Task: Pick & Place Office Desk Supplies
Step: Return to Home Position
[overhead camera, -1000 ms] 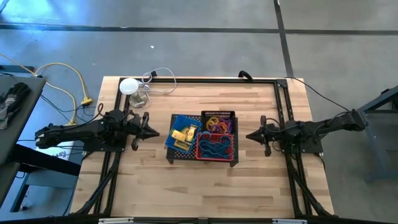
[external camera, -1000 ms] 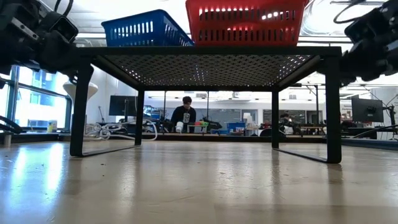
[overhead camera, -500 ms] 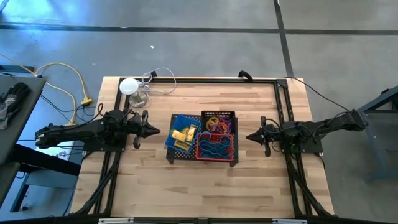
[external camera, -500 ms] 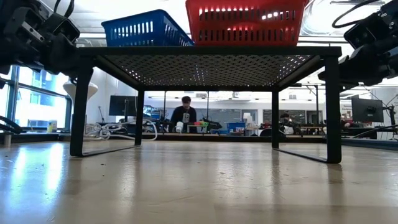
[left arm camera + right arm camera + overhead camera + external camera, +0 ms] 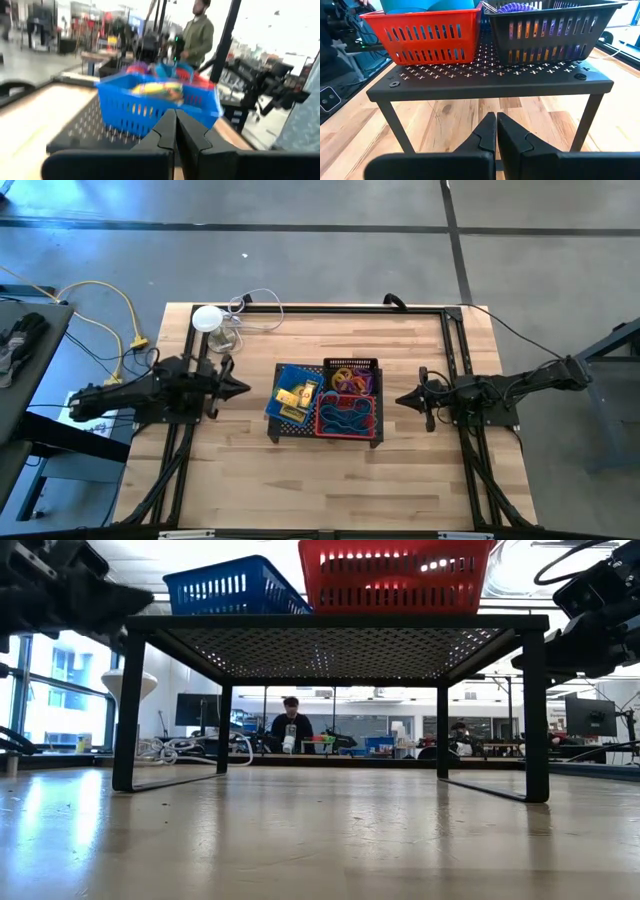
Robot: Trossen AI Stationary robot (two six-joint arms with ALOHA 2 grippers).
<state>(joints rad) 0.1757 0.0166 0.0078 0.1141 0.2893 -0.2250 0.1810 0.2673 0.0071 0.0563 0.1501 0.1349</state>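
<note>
Grey concrete floor (image 5: 330, 260) surrounds the pale wooden bench (image 5: 250, 480). At the centre of the bench stands a black mesh shelf (image 5: 274, 430) carrying 3 bins.

Compared with 0.5 s ago, the left gripper (image 5: 244, 389) has risen a little, keeping its gap from the shelf. In the low view that arm now shows only as a blurred dark shape at the upper left. The right gripper (image 5: 400, 399) has not shifted, and the bins sit as before. Both grippers are closed on nothing: each wrist view shows its 2 fingers pressed together.

The supplies all lie in the bins on the shelf. Yellow packets (image 5: 296, 395) fill the blue bin (image 5: 290, 367) on the left part of the shelf, to the right of the left gripper and clear of it. Blue rubber bands (image 5: 345, 418) lie in the red bin (image 5: 348, 435) at the shelf's lower right, left of the right gripper and apart from it. Purple and orange rings (image 5: 348, 380) sit in the black bin (image 5: 350, 362), directly above the red one.

Bare bench runs across the lower frame below the shelf and along both of its sides. A white round-topped object (image 5: 208, 318) stands near the upper left corner of the bench, above the left arm. In the low view a person (image 5: 290, 725) sits far behind the bench.
</note>
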